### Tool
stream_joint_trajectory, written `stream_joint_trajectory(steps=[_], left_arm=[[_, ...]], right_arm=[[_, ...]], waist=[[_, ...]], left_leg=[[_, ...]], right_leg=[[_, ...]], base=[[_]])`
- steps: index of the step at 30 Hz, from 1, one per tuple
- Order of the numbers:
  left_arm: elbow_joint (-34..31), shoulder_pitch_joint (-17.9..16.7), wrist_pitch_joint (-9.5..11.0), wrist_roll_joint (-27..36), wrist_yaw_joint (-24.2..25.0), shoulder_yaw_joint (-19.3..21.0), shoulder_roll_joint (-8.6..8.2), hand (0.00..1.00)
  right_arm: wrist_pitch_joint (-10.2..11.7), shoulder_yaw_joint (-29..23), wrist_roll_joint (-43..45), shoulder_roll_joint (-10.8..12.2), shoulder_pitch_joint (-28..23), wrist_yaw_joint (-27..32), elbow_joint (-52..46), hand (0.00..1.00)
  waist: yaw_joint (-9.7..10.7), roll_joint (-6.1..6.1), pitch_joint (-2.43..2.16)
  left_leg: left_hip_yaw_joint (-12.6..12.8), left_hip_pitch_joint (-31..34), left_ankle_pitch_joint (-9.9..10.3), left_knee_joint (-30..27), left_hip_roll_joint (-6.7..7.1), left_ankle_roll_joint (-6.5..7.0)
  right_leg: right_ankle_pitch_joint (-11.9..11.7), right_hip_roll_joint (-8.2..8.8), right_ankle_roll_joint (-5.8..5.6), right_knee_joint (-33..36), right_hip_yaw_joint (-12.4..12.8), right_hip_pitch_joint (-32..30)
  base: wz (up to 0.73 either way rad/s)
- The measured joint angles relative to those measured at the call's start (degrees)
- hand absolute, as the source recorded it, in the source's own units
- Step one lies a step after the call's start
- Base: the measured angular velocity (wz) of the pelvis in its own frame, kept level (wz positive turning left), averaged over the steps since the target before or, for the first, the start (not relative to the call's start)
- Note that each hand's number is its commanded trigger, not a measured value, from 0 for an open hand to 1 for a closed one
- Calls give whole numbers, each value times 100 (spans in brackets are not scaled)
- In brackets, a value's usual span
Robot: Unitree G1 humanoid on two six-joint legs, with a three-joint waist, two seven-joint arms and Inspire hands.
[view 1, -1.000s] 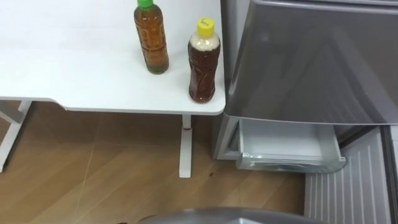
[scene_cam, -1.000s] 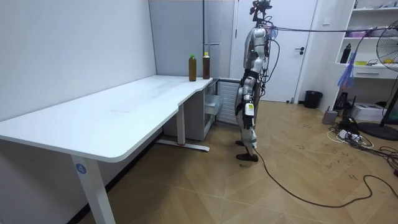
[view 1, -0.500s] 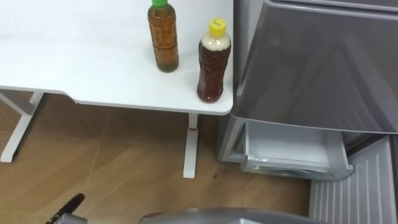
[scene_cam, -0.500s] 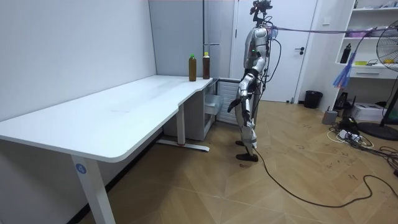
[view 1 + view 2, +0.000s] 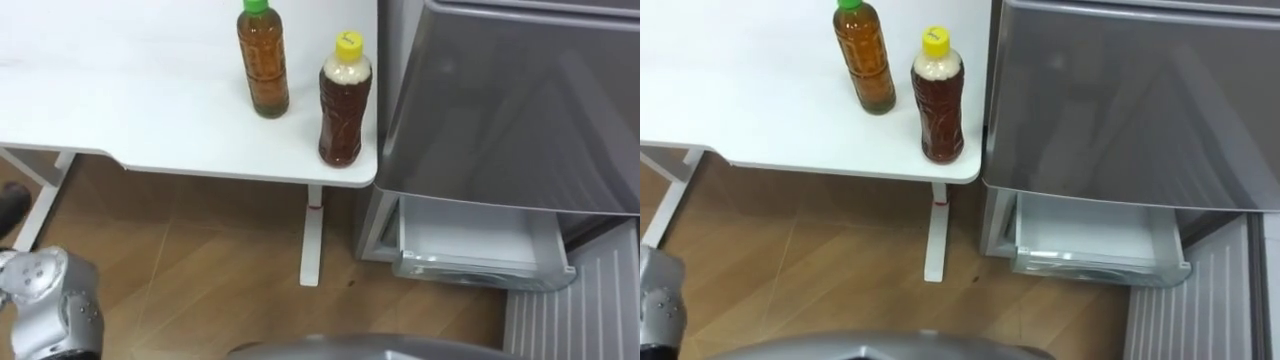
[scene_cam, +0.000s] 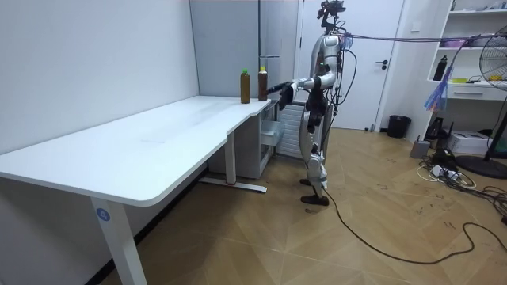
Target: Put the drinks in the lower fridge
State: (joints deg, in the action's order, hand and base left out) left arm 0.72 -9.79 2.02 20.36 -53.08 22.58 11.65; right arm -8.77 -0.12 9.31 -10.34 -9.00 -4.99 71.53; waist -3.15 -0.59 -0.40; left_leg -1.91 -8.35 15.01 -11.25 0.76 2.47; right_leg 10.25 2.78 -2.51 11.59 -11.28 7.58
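Green-capped bottle (image 5: 262,58) and yellow-capped bottle (image 5: 344,98) stand upright on the table's (image 5: 120,110) corner; the left hand (image 6: 280,90) is held out just off that corner, fingers open

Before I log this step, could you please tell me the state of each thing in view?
Green-capped bottle: upright on the table, cap on.
Yellow-capped bottle: upright by the table's corner, cap on.
Fridge drawer: pulled out, nothing seen inside.
Lower fridge door: swung open.
Left hand: held out toward the bottles, touching neither.
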Motion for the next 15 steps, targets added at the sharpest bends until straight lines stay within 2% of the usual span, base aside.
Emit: stream_joint_trajectory(steps=[2, 5, 8, 10, 13, 15], left_arm=[[-554, 24, 3, -492, 116, -2, 10, 0], [-1202, 33, 26, -775, 343, -4, 120, 0], [-1639, 35, 90, -1102, 600, -76, 121, 0], [-1803, 64, 91, -1235, 839, -154, 121, 0], [-1945, 310, 90, -1303, 1205, -316, 121, 0], [-2055, 455, 90, -1278, 1446, -459, 122, 0]], right_arm=[[74, -2, -31, -23, 4, -25, 92, 0], [142, 6, -45, -34, 4, -126, 183, 0], [180, 16, -37, -32, 9, -221, 231, 0], [177, 14, -25, -33, 7, -240, 228, 0], [173, 18, -27, -37, 19, -329, 228, 0], [172, 88, -58, -47, 53, -402, 233, 0]], waist=[[7, -2, 0], [58, 8, 8], [152, 16, 18], [165, 21, 22], [159, 24, 65], [157, 16, 77]], left_leg=[[10, 2, 0, -5, -2, 0], [6, -22, 0, -4, -2, -1], [-52, -4, 0, -5, 14, -1], [-63, 8, -1, -7, 11, -2], [-74, 43, -2, -24, 10, -5], [-68, 65, -2, -34, 9, -5]], right_leg=[[0, -2, 0, -3, 5, -2], [0, 0, 0, -43, -7, 45], [0, 5, 0, -99, -40, 71], [0, 0, 0, -100, -45, 65], [-1, -3, 2, -115, -47, 53], [-2, -1, 3, -114, -48, 33]], base=[[0], [0], [7], [5], [1], [0]])
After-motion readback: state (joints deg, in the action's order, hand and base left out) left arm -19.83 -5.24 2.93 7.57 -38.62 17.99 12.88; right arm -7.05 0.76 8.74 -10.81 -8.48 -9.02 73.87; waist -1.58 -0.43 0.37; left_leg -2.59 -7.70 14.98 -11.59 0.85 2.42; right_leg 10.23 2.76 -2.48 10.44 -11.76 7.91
